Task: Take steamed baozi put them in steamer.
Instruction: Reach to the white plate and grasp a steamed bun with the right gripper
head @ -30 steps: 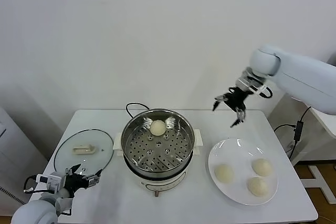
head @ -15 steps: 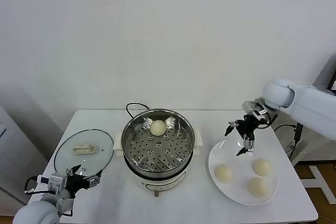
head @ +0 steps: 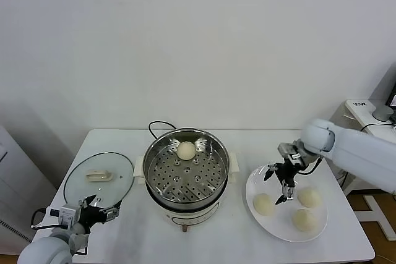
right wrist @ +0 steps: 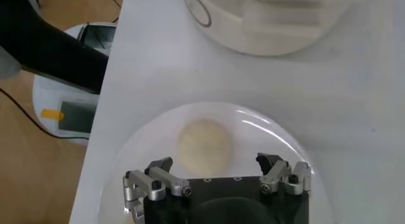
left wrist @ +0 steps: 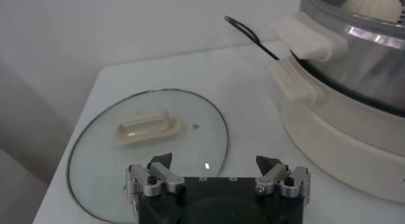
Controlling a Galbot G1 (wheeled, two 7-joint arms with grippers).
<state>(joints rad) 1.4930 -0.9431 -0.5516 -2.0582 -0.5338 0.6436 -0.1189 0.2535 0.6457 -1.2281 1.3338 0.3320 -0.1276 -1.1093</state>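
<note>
- The steamer [head: 185,165] is a shiny round steel pot with a perforated floor on a white base; one smooth, domed, cream-white baozi [head: 186,149] sits at its far rim.
- Three more buns [head: 263,203] lie on the flat, glossy white plate [head: 260,180].
- The right gripper [head: 280,182], jaws spread and empty, has dropped from high over the table's far right to just above the plate.
- The left gripper [head: 98,206], jaws spread, stays parked by the round glass lid [head: 99,177].
</note>
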